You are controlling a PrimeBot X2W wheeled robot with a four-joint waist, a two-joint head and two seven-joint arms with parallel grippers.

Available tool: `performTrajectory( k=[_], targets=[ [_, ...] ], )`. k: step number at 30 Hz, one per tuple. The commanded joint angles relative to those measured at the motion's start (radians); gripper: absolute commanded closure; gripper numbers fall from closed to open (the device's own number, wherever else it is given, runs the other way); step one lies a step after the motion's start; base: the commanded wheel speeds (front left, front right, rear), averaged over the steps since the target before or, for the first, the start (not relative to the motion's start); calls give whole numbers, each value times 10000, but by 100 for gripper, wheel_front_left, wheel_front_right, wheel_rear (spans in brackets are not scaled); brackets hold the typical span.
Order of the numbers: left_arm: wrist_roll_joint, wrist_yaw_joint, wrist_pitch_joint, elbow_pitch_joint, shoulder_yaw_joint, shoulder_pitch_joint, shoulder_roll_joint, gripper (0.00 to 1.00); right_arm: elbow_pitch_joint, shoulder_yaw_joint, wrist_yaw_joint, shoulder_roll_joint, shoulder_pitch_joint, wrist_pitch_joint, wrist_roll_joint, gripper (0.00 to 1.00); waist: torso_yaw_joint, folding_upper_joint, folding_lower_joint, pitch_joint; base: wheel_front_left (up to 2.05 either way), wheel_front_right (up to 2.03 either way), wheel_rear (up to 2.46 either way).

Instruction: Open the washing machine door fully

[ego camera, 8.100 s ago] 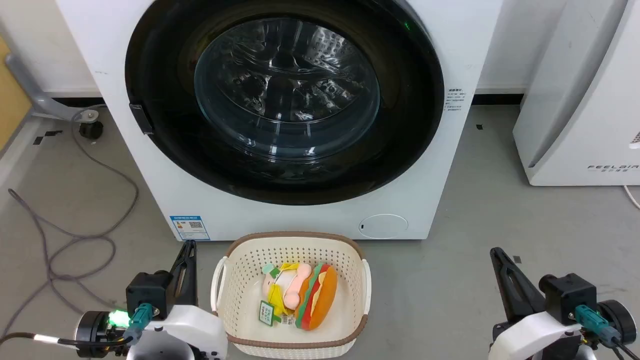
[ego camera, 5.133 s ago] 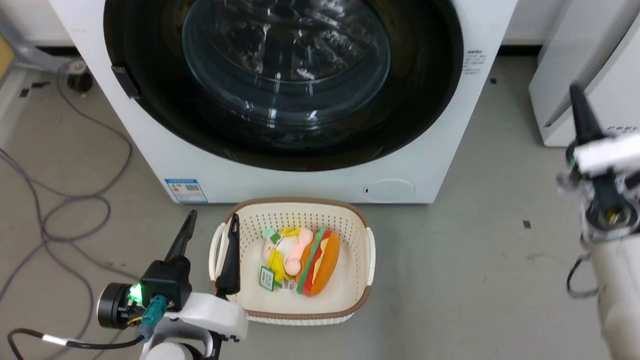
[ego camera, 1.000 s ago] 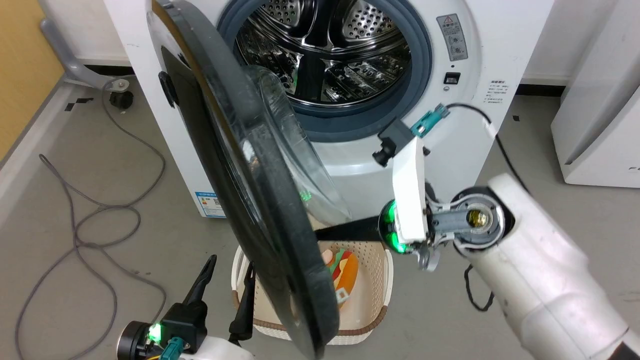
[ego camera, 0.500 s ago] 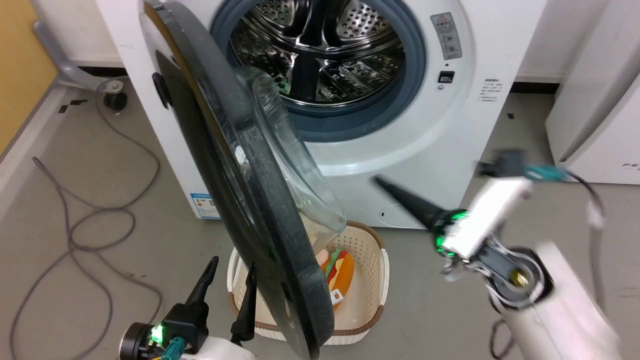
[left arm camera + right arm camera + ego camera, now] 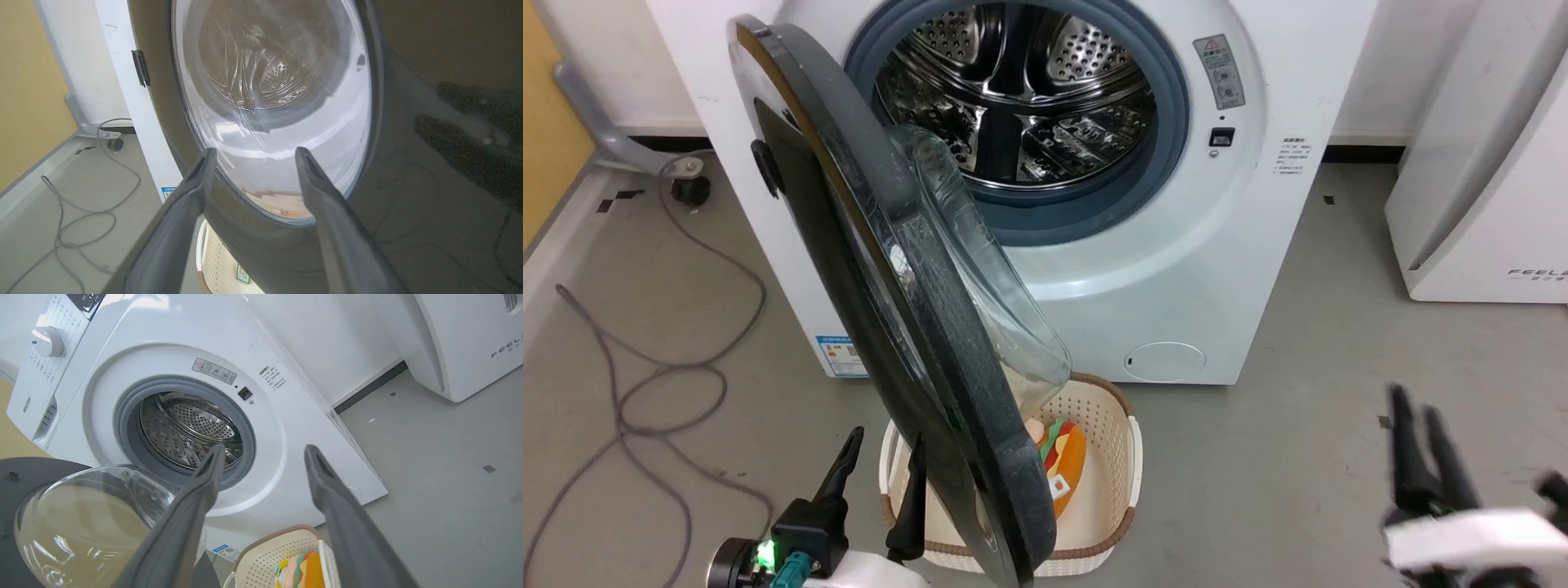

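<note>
— So, where is the washing machine door (image 5: 890, 327) at the moment?
— Swung out on its hinge (image 5: 762, 167) at the left side, standing roughly edge-on to the robot, its lower rim hanging over the basket (image 5: 1137, 457) on the floor (image 5: 1298, 327). The drum (image 5: 1013, 106) is plainly exposed behind it. I'd say it has more swing left in it.
— And the hands?
— Left hand (image 5: 888, 437) is low, just beside the door's glossy outer face, fingers spread wide with nothing between them. Right hand (image 5: 1414, 402) is well apart, down at the right and a bit blurred, but its wrist view shows the fingers parted and empty too.
— How would that door handle?
— Heavyish and stiff, I reckon. It turns on the hinge alone, so it wants a steady sideways push, not a lift. The black face looks slick, and the bulging glass bowl (image 5: 81, 522) is smooth and curved, so fingers would slide off it.
— So hold it where?
— At the thick rim on the free edge, farthest from the hinge, or press flat against the inner ring beside the glass.
</note>
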Motion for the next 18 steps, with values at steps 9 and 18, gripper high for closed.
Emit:
performTrajectory(
  k=[9,18],
  targets=[
    [34,-11,-53,82,211,189,26,0,-1543,-1789,10,330,1653,-477,-3921,0,-280,0,0,-170,0,0,0],
    [123,36,-53,96,360,242,55,0,-2925,-1295,10,340,2161,165,-6040,0,-384,0,0,-218,0,0,0]
  ],
)
